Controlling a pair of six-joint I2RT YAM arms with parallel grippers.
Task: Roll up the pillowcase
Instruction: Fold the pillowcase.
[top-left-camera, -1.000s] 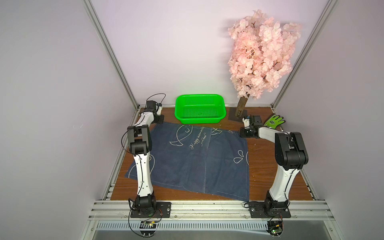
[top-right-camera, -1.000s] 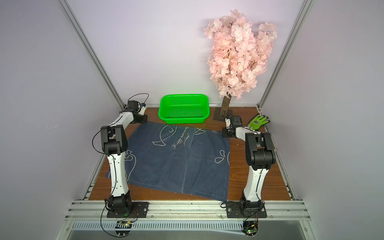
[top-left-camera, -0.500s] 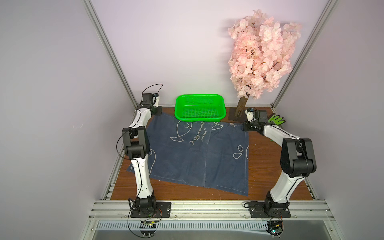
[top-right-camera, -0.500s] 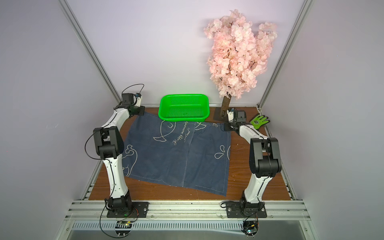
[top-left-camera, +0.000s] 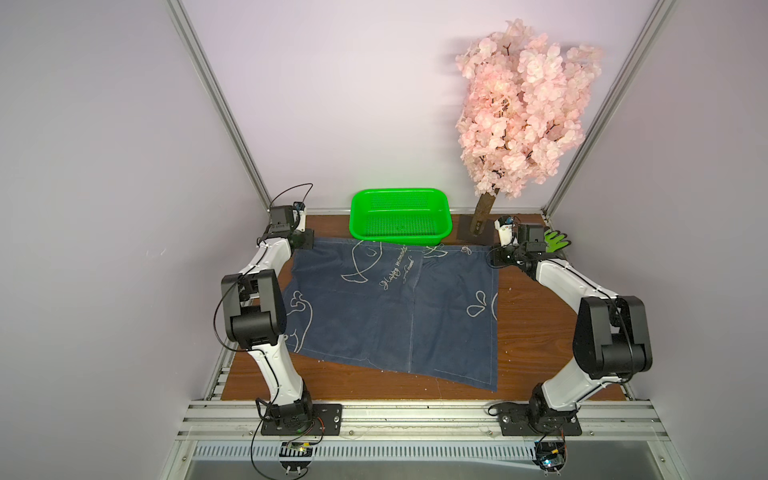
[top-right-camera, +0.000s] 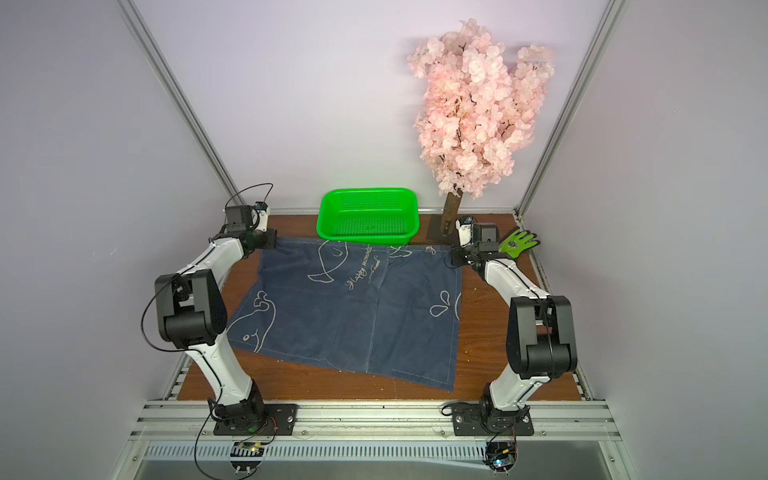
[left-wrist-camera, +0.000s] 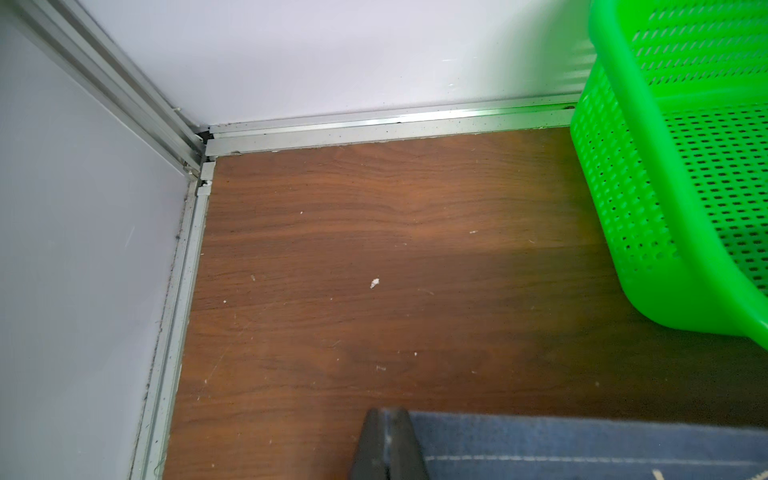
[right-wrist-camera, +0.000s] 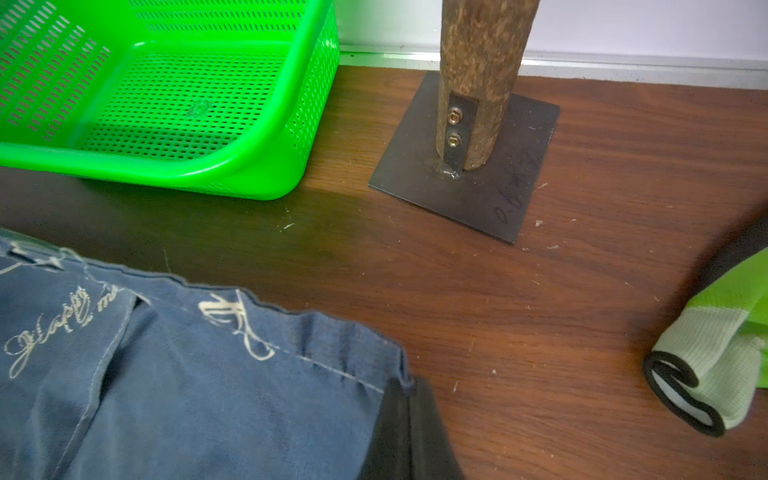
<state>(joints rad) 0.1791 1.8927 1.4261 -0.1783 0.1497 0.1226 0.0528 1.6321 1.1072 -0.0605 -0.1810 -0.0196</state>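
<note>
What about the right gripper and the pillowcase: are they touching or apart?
Touching. In the right wrist view the right gripper, jaws shut, pinches the corner of the pillowcase, with the cloth edge caught between them.

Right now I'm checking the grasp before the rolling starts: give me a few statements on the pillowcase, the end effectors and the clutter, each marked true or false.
1. The left end effector is shut on a far corner of the pillowcase. True.
2. The pillowcase is already rolled up. False: it lies spread out, unrolled.
3. The right end effector is shut on the other far corner. True.
4. The glove lies inside the green basket. False: it lies on the table, near the right end effector.
</note>
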